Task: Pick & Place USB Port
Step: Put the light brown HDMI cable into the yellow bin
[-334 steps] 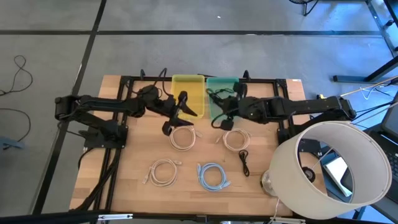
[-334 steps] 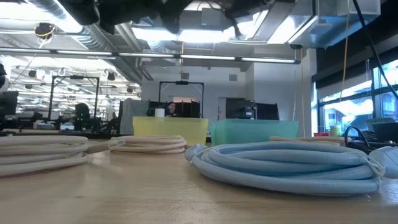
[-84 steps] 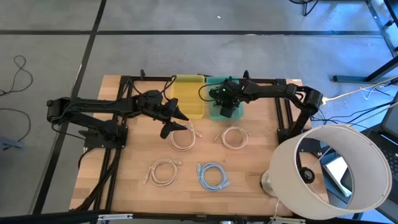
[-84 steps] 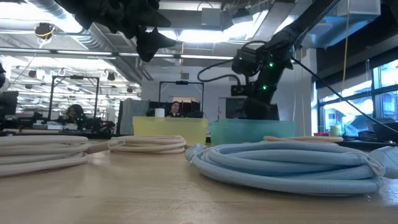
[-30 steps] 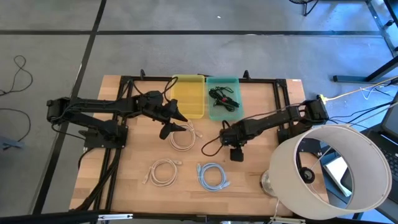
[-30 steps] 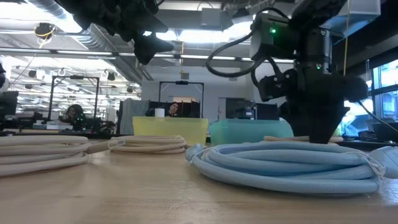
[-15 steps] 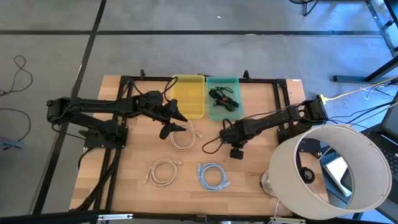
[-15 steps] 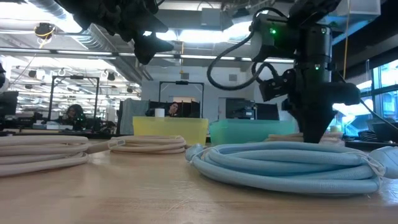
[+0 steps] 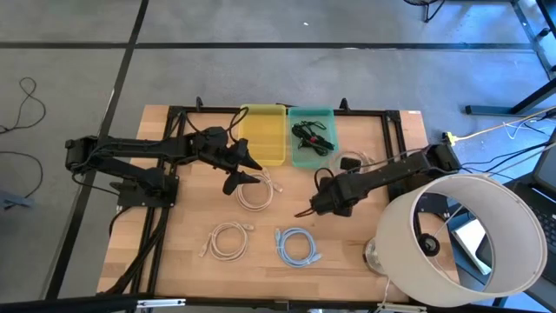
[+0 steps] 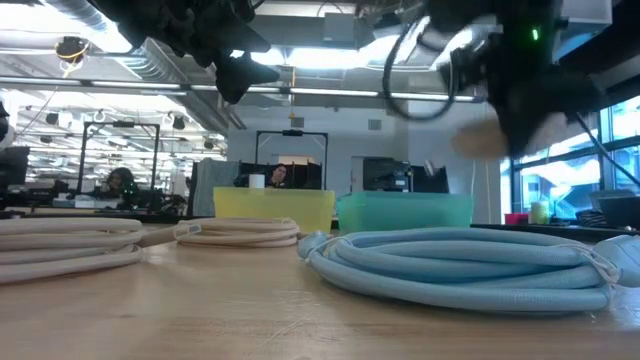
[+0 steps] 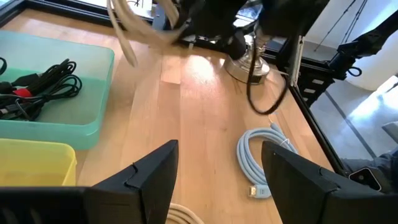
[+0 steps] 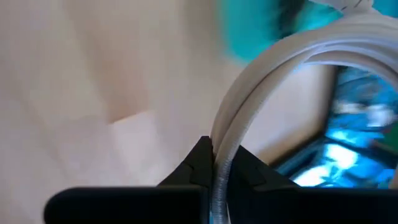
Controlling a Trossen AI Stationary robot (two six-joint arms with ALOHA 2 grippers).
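Nearest the front edge lie a blue cable coil [image 9: 297, 246] and, to its left, a cream coil [image 9: 228, 239]. Farther in, the right gripper [image 9: 323, 203] is clamped on a white USB cable [image 12: 249, 118], whose loop is lifted off the table toward the right. The left gripper [image 9: 246, 170], fingers spread apart, hangs over another cream coil [image 9: 254, 192]. At the far edge sit 2 bins: yellow bin [image 9: 263, 133], teal bin [image 9: 314, 143] holding black cables [image 9: 311, 136].

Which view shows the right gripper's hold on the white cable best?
Right wrist view: the right gripper is shut on the white cable, close up. In the high view the coil shows small beside the arm; in the low and left wrist views it is blurred.
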